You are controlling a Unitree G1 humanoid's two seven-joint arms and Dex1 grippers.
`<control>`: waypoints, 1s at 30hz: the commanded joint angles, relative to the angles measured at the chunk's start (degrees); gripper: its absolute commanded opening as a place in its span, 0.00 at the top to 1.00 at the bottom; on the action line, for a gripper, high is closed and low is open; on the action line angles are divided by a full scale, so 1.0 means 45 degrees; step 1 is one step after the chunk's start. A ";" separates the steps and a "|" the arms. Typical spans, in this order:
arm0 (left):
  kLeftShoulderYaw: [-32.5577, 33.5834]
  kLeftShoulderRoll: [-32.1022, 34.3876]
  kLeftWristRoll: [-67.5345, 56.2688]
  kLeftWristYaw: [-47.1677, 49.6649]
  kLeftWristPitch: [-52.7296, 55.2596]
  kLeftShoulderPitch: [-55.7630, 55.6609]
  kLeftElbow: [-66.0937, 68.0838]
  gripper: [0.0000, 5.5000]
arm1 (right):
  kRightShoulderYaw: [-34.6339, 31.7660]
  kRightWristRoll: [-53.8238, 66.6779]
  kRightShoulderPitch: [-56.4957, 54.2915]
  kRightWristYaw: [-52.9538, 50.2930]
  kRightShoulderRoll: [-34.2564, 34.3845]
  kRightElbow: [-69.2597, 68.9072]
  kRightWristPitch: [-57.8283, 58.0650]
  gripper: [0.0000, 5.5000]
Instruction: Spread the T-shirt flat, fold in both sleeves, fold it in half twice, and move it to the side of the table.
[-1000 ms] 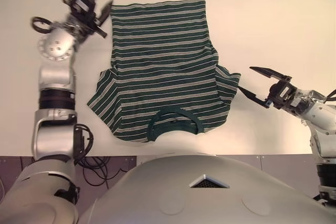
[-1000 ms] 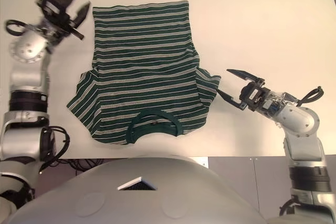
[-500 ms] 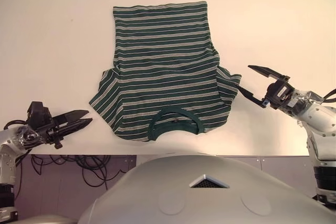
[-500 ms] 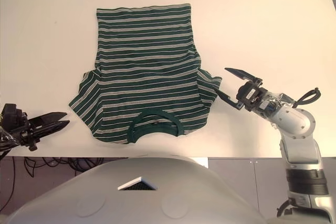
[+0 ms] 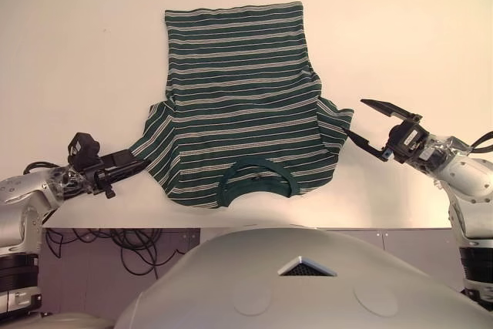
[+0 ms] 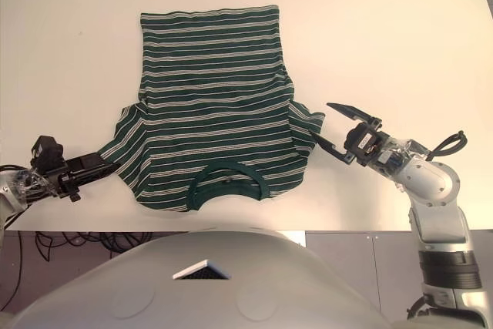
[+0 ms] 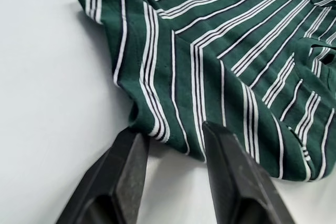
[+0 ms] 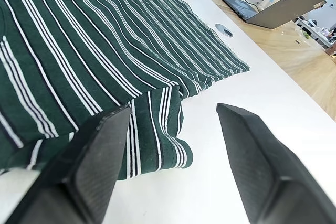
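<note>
T-shirt [image 5: 239, 105] lies in the middle of the white counter [image 5: 400, 28], with its collar toward the robot, its hem at the far end and both sleeves bunched at the sides. The left gripper [image 5: 145, 164] sits low at the left sleeve's edge, its fingers [image 7: 126, 171] a little apart with the sleeve hem at their tips. The right gripper [image 5: 355, 117] is just beside the right sleeve, fingers spread wide, holding nothing.
</note>
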 commanded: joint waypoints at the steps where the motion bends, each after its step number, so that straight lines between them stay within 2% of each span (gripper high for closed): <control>1: -0.0097 -0.0183 0.0061 0.0286 0.0346 0.0114 -0.0305 0.77 | -0.0171 0.0055 0.0046 0.0060 0.0010 -0.0044 0.0050 0.44; 9: 0.0637 -0.0241 -0.0524 0.0299 0.0669 -0.0465 -0.0143 1.00 | -0.0155 0.0092 0.0010 0.0121 0.0046 0.0100 -0.0071 0.44; 21: 0.0642 -0.0319 -0.0546 -0.0964 -0.0549 -0.0988 0.1518 1.00 | -0.0061 0.0026 -0.0082 0.0132 0.0109 0.0555 -0.0358 0.44; 30: -0.0079 -0.1031 -0.0964 -0.0836 -0.0523 -0.1011 -0.0941 1.00 | -0.0039 0.0047 -0.0050 0.0137 0.0140 0.0746 -0.0523 0.44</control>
